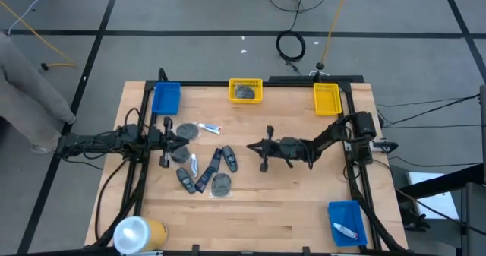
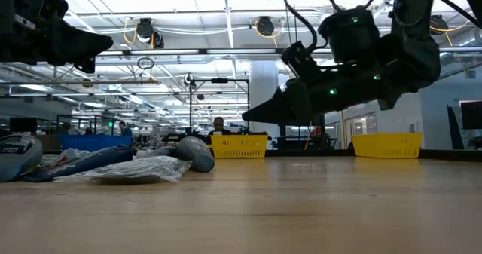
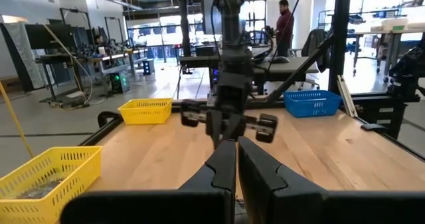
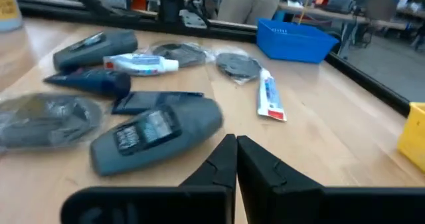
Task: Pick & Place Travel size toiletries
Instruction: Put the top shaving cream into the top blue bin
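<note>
The travel size toiletries lie in a loose heap on the left half of the wooden worktop, just in front of the left hand and a little way from the right hand; both hands have their fingers together and carry nothing, the right one hovering above the worktop with its tips aimed at the heap.

The small white tubes look light and slightly squashy, with smooth printed skins that could slip; the surest hold is probably across the flat body, not at the cap or the crimped end. The dark oblong pieces look like rigid moulded plastic with rounded, matte shells and a printed label; they seem heavier than the tubes and would best be pinched across the narrow waist. The grey round discs lie flat, some apparently in clear crinkled wrap, so they offer little edge and may slide rather than lift.

Several pieces touch or overlap, so taking one could drag its neighbour. Yellow mesh bins and blue bins sit along the worktop's edges.
</note>
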`<move>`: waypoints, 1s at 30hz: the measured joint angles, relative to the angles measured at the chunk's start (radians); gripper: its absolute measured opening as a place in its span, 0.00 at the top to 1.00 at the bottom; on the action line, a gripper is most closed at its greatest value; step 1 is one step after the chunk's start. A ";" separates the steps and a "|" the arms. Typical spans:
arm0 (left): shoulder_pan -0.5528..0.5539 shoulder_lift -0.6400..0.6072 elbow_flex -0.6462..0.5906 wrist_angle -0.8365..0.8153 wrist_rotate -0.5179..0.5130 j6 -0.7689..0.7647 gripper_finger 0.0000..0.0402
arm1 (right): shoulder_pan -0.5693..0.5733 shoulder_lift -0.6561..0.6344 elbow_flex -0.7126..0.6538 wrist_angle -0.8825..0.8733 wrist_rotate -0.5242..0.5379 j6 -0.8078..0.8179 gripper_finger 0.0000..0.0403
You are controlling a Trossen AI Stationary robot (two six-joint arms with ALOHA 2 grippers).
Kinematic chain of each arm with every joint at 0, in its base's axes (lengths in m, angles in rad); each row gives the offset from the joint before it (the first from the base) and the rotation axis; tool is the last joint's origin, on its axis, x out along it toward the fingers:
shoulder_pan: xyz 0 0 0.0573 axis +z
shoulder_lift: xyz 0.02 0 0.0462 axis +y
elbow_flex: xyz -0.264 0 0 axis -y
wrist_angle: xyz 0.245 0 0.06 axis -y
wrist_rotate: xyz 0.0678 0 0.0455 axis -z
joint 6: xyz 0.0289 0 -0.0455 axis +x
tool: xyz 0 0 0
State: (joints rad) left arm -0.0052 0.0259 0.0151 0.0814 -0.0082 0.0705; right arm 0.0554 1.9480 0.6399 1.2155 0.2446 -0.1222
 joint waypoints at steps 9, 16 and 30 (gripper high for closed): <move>0.000 0.000 0.000 0.371 -0.001 -0.186 0.95 | 0.070 -0.011 -0.205 0.290 0.227 -0.015 1.00; 0.000 0.002 0.002 0.516 0.002 -0.191 0.95 | 0.019 -0.034 -0.326 0.346 0.224 0.134 1.00; 0.000 0.618 0.084 0.491 -0.317 -0.230 0.95 | -0.084 -0.034 -0.120 0.143 0.008 -0.056 0.99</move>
State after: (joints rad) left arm -0.0051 0.6439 0.0993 0.5728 -0.3253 -0.1592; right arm -0.0287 1.9144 0.5203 1.3588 0.2523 -0.1783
